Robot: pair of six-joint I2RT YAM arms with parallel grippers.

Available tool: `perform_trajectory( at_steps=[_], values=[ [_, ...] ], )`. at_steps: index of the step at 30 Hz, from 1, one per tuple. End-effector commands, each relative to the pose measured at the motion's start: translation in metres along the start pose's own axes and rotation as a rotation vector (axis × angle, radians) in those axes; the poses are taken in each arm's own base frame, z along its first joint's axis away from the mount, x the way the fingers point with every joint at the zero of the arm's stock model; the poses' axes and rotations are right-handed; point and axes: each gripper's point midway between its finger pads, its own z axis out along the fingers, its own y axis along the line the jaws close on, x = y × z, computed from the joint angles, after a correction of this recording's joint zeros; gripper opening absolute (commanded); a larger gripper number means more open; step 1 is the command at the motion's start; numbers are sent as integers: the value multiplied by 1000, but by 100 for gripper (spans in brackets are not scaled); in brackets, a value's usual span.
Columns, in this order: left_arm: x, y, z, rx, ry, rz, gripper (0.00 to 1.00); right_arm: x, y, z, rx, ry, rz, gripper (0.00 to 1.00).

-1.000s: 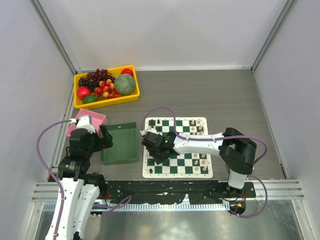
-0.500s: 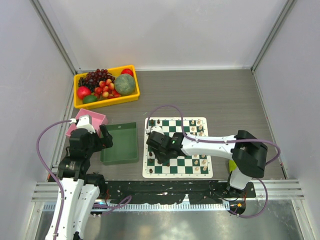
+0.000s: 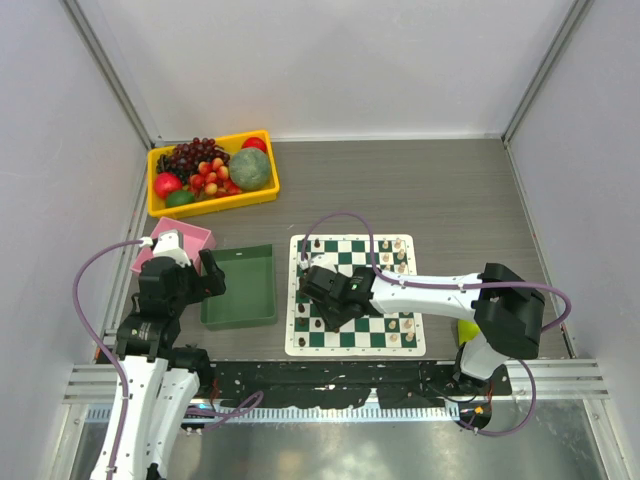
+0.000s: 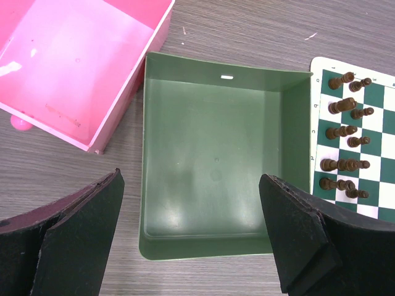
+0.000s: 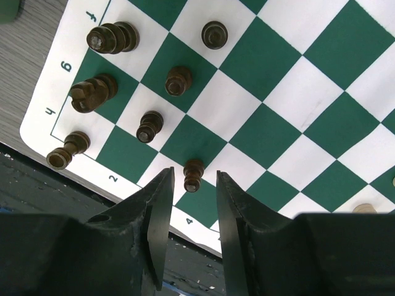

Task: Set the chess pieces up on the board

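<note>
Dark pawn point(image 5: 194, 174) between the right tool point(image 5: 193, 180)

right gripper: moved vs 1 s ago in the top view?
Yes. In the top view the right gripper has shifted right: it sat over the board's left border before, and now lies further in toward the middle columns.

place: robot lab cell | evidence: white enclosure walls point(image 3: 340, 60), aluminium frame rail point(image 3: 560, 380)
</note>
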Motion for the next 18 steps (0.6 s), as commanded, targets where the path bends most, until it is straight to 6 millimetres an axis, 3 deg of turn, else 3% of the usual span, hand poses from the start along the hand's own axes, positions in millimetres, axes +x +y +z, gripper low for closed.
perform_trajectory(
  at_steps=[1,18],
  values=[
    [-9,-3,-1,13,-38,-6,99,1,3,-1,-10,9,-5,39],
    [-8,-3,1,13,-28,-6,99,12,11,7,-38,87,-40,30]
  ],
)
